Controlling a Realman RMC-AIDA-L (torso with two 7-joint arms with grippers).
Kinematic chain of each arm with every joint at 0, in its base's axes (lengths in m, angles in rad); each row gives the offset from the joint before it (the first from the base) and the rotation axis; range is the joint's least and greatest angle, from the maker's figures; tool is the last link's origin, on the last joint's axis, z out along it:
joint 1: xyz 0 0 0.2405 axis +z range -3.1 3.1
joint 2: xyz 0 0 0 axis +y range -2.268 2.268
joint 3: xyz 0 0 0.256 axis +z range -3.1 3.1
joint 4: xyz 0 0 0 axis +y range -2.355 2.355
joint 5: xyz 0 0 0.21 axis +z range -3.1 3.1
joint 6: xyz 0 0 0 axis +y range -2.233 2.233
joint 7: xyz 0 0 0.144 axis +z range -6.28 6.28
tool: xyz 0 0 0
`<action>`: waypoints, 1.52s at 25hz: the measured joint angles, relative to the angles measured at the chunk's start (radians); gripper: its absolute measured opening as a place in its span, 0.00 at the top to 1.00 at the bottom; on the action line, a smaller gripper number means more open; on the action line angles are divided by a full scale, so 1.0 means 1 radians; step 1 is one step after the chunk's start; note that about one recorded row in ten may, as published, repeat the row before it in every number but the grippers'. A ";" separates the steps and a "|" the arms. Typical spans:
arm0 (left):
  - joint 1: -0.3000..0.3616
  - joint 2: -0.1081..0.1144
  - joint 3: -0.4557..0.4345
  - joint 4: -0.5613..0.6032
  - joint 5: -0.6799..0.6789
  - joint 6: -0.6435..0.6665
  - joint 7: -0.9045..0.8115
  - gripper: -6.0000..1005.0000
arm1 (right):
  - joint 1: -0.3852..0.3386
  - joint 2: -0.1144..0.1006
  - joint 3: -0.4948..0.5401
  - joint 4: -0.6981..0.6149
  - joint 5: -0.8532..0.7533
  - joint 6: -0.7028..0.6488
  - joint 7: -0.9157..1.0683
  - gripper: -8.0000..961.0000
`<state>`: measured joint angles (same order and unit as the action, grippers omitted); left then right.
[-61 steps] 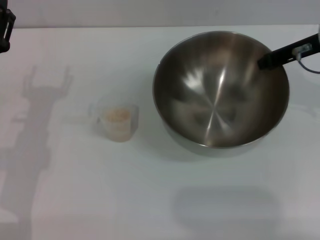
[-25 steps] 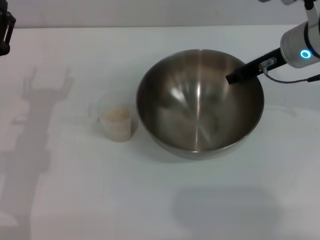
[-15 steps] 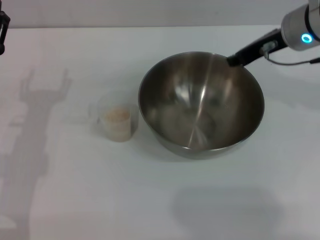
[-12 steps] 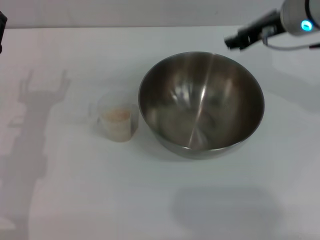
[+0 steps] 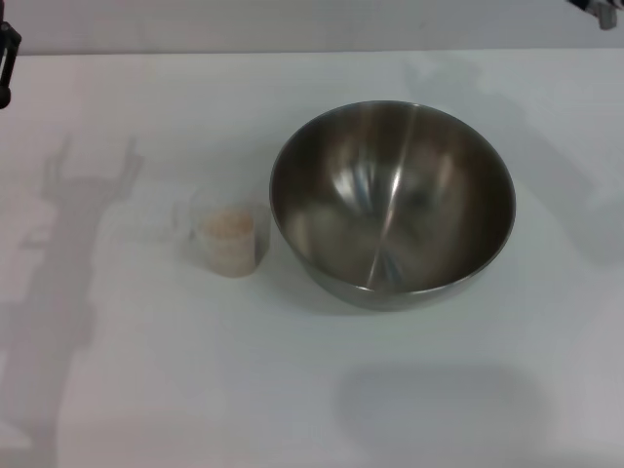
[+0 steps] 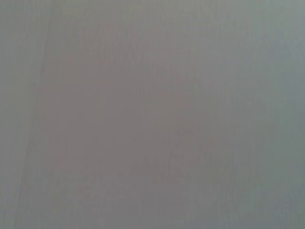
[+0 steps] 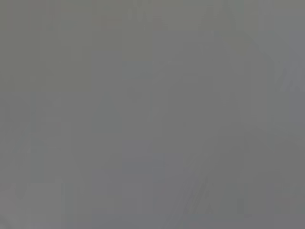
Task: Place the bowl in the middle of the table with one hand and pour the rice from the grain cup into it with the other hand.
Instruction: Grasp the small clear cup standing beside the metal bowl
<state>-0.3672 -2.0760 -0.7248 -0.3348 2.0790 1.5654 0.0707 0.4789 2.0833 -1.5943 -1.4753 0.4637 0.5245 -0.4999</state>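
The stainless-steel bowl [image 5: 429, 166] stands upright and empty on the white table [image 5: 292, 390], near the middle and a little right. The clear grain cup [image 5: 230, 237] stands just left of the bowl, apart from it, with pale rice [image 5: 227, 225] inside. Only a dark sliver of my left gripper [image 5: 5, 58] shows at the far left edge, well away from the cup. Only a small piece of my right gripper [image 5: 604, 10] shows at the far right corner, away from the bowl. Both wrist views show only a plain grey surface.
The left arm's shadow [image 5: 68, 244] lies on the table left of the cup. A soft shadow [image 5: 439, 409] lies near the front edge. The table's far edge [image 5: 292, 51] runs along the back.
My right gripper moved the bowl left toward the middle, let go of its rim, and has drawn back up to the far right corner. The cup has not moved.
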 joint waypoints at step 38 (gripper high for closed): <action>0.137 -0.001 0.398 0.005 0.000 -0.130 -0.017 0.16 | -0.135 -0.013 -0.250 1.166 -0.005 -2.001 0.574 0.62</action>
<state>-0.2300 -2.0770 -0.3266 -0.3302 2.0785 1.4357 0.0538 0.3440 2.0706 -1.8442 -0.3094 0.4582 -1.4763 0.0743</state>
